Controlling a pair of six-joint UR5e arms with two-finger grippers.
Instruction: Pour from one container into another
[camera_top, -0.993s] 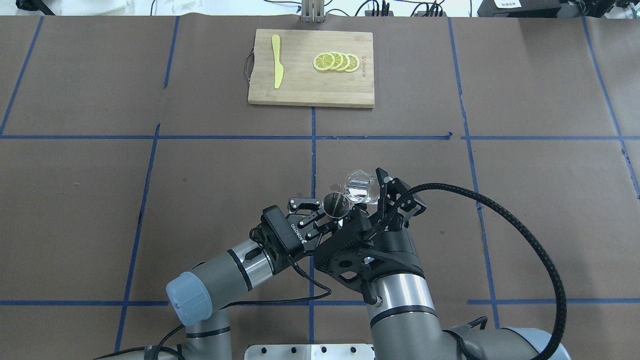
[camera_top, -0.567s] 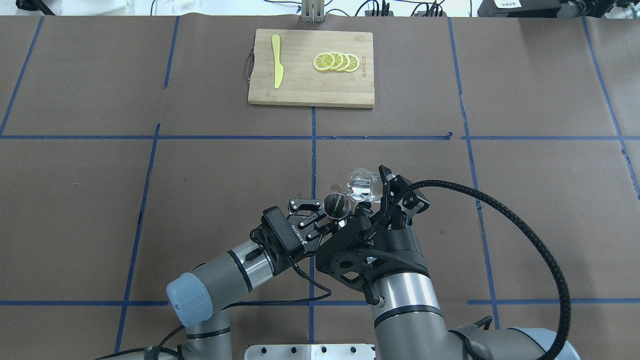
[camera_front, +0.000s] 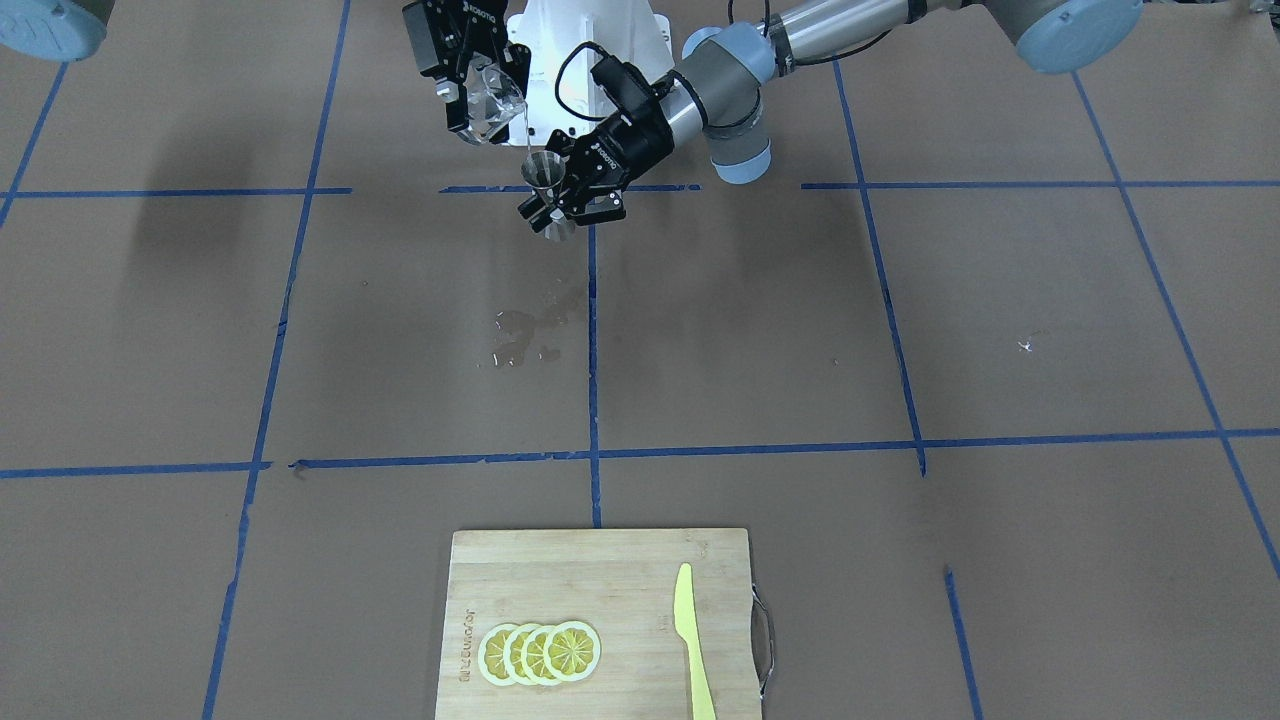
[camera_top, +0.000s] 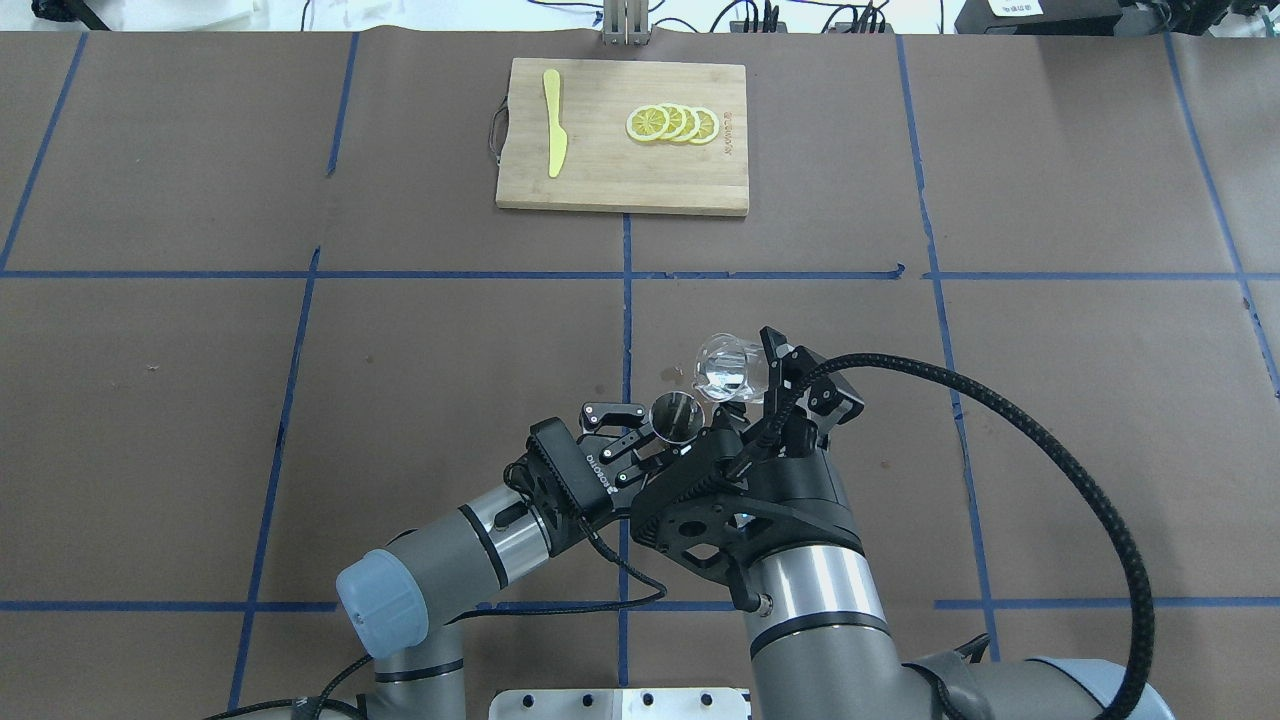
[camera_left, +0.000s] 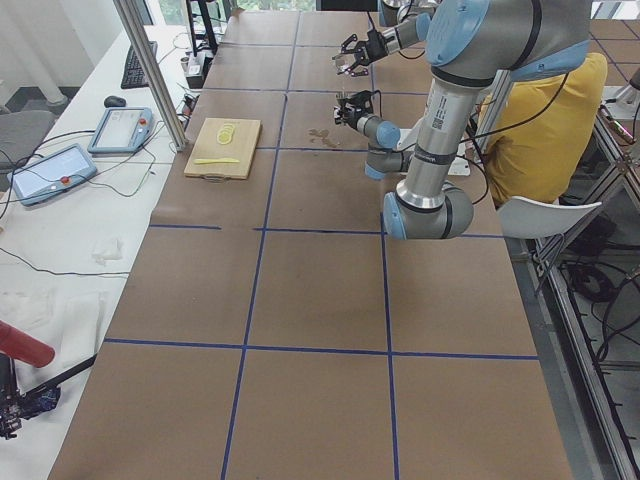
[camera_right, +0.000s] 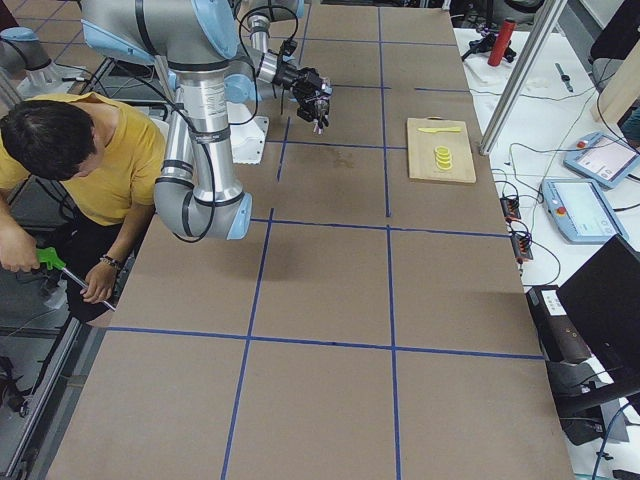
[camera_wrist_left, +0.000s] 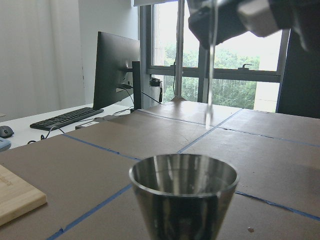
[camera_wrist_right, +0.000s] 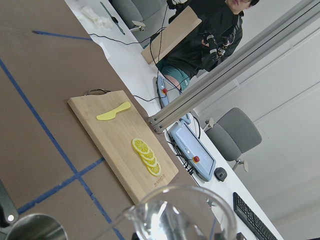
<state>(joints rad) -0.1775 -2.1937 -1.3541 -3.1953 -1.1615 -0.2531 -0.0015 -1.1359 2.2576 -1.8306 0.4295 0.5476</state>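
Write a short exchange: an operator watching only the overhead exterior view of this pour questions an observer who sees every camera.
Operator: Is anything flowing?
Observer: Yes. The front-facing view shows a thin stream running from the glass measuring cup down to the jigger.
Operator: Any spillage on the table?
Observer: The front-facing view shows a wet patch with droplets on the brown paper, beside the blue centre line.
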